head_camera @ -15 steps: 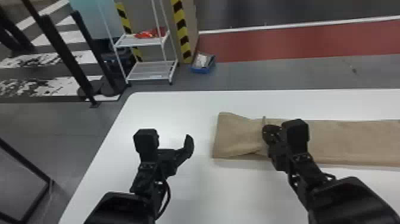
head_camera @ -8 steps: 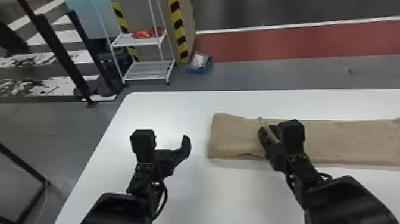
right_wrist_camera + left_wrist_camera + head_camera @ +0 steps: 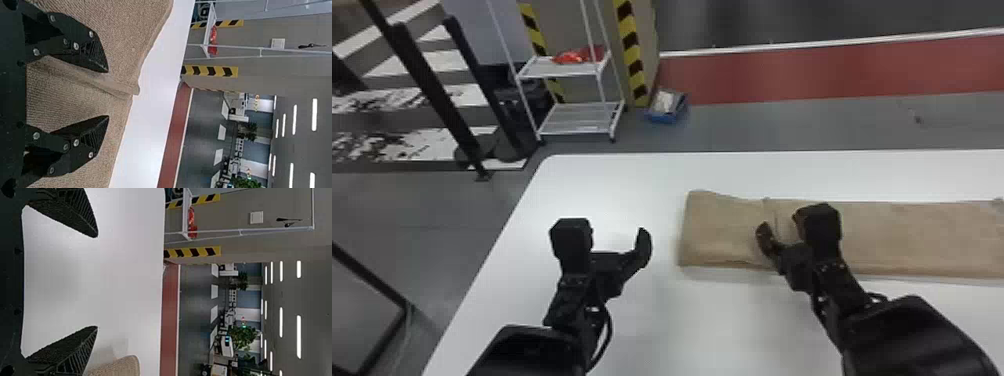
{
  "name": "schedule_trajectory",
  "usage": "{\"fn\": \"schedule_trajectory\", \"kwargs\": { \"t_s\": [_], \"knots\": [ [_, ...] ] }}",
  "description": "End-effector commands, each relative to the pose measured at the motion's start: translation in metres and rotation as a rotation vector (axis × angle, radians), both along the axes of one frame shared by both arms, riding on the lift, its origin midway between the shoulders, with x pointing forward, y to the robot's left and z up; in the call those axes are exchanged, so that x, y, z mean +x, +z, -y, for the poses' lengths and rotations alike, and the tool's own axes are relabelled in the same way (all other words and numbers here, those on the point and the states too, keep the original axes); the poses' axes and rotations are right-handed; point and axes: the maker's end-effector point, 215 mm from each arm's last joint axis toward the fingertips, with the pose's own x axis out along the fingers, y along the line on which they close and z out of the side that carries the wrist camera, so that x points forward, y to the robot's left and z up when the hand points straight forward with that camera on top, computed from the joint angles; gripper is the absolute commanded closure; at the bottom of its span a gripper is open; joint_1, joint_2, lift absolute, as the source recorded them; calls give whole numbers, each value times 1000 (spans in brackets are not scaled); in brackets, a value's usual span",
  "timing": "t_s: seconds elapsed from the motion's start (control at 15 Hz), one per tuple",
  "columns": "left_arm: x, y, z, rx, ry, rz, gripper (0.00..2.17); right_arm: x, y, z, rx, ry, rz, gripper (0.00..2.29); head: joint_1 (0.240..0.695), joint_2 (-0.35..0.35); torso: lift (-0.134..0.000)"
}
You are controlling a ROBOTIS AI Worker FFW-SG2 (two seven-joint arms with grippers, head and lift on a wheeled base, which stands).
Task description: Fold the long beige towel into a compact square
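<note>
Fingers point(image 3: 80, 43) of my right claw point(image 3: 107, 94) were about half open and still spreading, seemingly letting go of the towel point(image 3: 907, 240). So the first turn looked laid down, though a compact square still needed more folds. The towel lay below that claw, a raised crease point(image 3: 111, 85) near its tips, the long run off to its right. My left claw point(image 3: 615, 234) hung agape and empty over the bench point(image 3: 682, 325), beside the short doubled end.

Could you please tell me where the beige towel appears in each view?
Head view: the towel runs from just right of centre to the right edge.
Left wrist view: bottom edge, left of centre.
Right wrist view: much of the left half, behind the right gripper.
Shared landmark: yellow-and-black striped tape.
</note>
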Motion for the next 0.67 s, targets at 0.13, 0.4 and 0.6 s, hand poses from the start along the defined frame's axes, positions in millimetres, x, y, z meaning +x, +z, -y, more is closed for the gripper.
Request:
{"fn": "schedule_trajectory", "kwargs": {
  "t_s": [0.13, 0.4, 0.6],
  "knots": [
    [0, 1, 0, 0, 1, 1, 36, -3, -1, -3, 25, 12, -7, 390, 695, 207, -119],
    [-2, -1, -1, 1, 2, 0, 36, -1, 0, -5, 20, 18, -10, 400, 695, 211, -119],
    [-3, -1, -1, 0, 1, 0, 36, 2, -3, -7, 9, 20, -28, 478, 695, 213, -119]
  ]
}}
